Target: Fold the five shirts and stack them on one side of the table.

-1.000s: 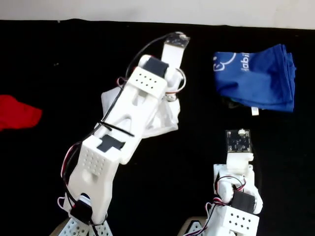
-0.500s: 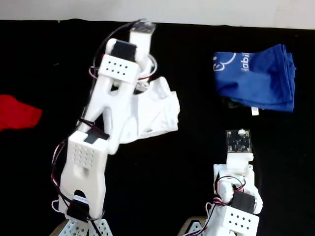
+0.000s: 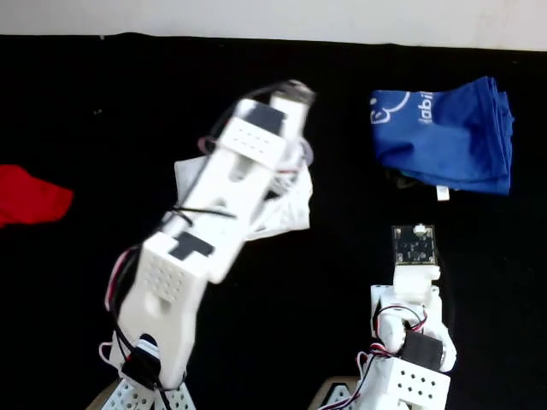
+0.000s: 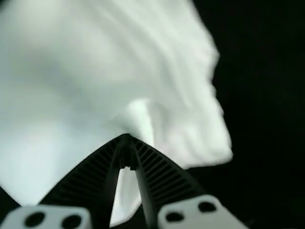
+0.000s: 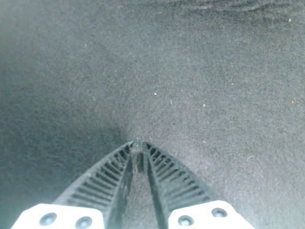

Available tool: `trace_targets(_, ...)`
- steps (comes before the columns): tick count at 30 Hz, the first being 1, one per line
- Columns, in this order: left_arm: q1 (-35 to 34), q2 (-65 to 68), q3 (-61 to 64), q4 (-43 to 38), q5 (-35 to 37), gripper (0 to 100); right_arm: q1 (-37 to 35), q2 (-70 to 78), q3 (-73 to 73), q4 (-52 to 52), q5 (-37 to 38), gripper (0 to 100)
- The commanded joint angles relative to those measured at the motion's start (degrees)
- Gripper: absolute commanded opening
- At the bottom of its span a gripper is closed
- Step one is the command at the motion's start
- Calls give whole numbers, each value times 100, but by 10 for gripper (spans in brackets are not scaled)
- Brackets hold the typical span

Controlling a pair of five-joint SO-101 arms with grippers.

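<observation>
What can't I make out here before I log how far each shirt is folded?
- white shirt: in the high view the left arm covers most of it; in the left wrist view it is blurred, so its folds are unreadable.
- red shirt: in the high view it is cut off by the left edge.
- dark thing under the blue shirt: in the high view just a sliver shows, too little to identify.

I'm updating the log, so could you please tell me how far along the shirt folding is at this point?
Done: a folded blue shirt lies far right on the table. In hand: the left pincer is shut on the crumpled white shirt; the right pincer rests shut over bare table. Left: finishing the white one and the red shirt, bunched at the left edge.
</observation>
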Motion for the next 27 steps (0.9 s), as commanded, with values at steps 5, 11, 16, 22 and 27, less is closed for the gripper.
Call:
trace_targets(5, 840, -110, -875, 1029, 273, 9, 75, -57, 673, 40, 0, 9)
trace_targets(11, 75, -48, -2158, 1248, 237, 9, 92, -57, 681, 40, 0, 9)
trace_targets(16, -743, 180, -2246, 879, 237, 9, 92, -57, 681, 40, 0, 9)
trace_targets(22, -813, 945, -2264, 844, 255, 9, 84, -66, 681, 40, 0, 9)
trace_targets(27, -57, 1209, -2273, 1064, 273, 9, 84, -66, 681, 40, 0, 9)
